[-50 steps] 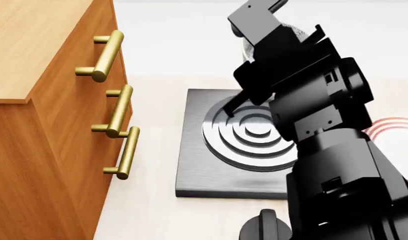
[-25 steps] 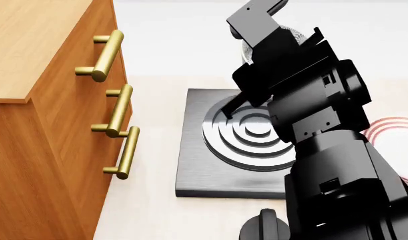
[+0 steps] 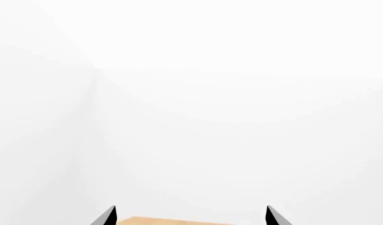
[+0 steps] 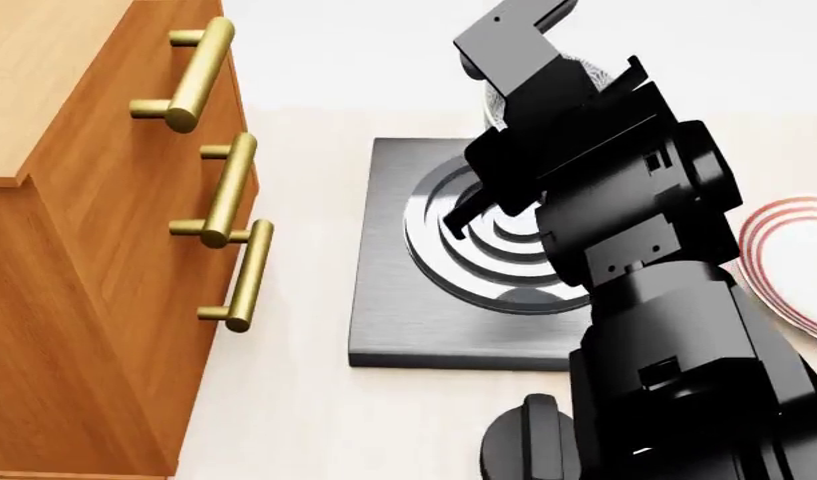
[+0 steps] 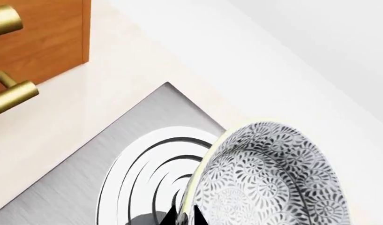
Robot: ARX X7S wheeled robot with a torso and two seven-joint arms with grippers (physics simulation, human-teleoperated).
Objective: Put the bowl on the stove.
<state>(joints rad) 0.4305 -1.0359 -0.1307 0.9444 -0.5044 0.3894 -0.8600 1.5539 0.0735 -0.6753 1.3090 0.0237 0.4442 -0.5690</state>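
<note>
Already my right tool is clenched on the rim of the bowl, carrying it tilted in the air over the far part of the stove; setting it down and releasing are left. My left tool hangs released, apart. Around me, the drawer handles crowd left, the plate right.

Simulated kitchen: stove, wooden drawers with brass handles, plate.
</note>
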